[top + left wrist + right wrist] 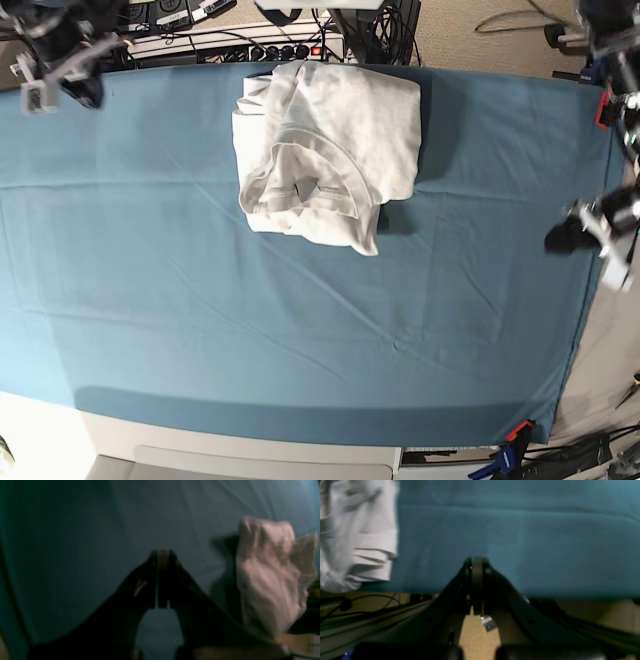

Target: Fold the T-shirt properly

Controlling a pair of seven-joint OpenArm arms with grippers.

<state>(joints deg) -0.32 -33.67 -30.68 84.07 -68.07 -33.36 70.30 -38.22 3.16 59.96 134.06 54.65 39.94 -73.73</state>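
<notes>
Base view shows a teal cloth (300,320) spread across the table, bare along the near edge. At three o'clock the left gripper (562,236) hovers, jaws pressed together on nothing. Farther back, toward twelve o'clock, the T-shirt (330,150) lies bunched and folded on the cloth. At ten o'clock the right gripper (80,85) is closed too, holding nothing.
</notes>
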